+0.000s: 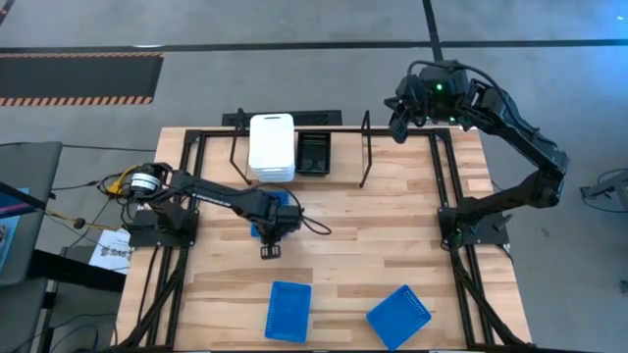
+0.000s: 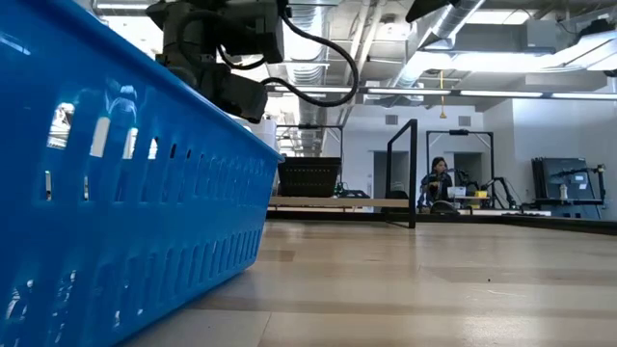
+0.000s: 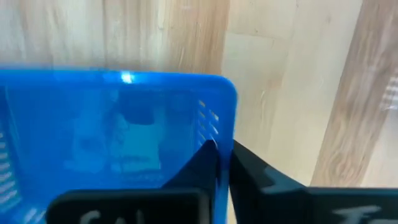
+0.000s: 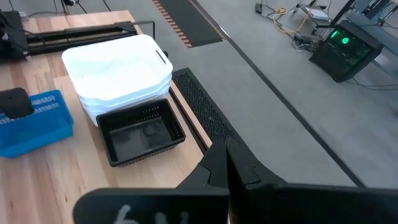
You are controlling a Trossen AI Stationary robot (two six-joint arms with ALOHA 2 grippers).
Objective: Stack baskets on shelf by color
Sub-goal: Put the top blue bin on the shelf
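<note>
A blue basket (image 1: 286, 202) lies on the wooden table left of centre. My left gripper (image 1: 270, 227) points down over it and is shut on its wall. Two more blue baskets (image 1: 287, 311) (image 1: 399, 317) rest flat near the front edge; one of them (image 2: 125, 212) fills the left of the low view. On the shelf (image 1: 365, 147) at the far edge sit stacked white baskets (image 1: 272, 147) and, right of them, a black basket (image 1: 314, 154). My right gripper (image 4: 227, 163) is shut and holds nothing, raised beyond the shelf's right end. My left gripper has the blue basket's upright side wall (image 3: 224, 127) near a rounded corner, one finger (image 3: 199, 171) inside the basket and the other (image 3: 252, 177) outside. The fingers come from above, pointing down. In the right wrist view the basket (image 4: 37, 121) seems to rest flat on the table.
The shelf's upright looped dividers (image 1: 235, 147) stand either side of the white and black baskets, with free shelf room right of the black one. Black frame rails (image 1: 446, 196) run along both table sides. Bare wood lies between the held basket and the two near baskets.
</note>
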